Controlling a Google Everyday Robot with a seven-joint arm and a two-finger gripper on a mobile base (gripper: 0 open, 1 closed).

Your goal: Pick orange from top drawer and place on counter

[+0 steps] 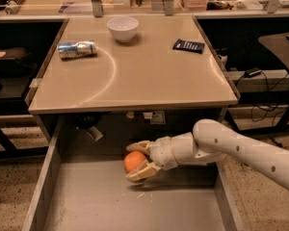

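Observation:
The orange [134, 161] lies at the back of the open top drawer [135, 208], just below the front edge of the counter [154, 76]. My gripper [131, 162] reaches in from the right, low over the drawer floor. Its two tan fingers [143, 172] sit above and below the orange and are still closing, so the gripper is not yet shut on the orange. The orange is still low in the drawer. The white arm [241, 150] crosses the drawer's right wall.
On the counter stand a white bowl [123, 28] at the back, a crushed can [77, 49] lying at the left and a dark packet [188, 45] at the right. The drawer's grey side walls [42, 196] flank the gripper. Desks and cables are on both sides.

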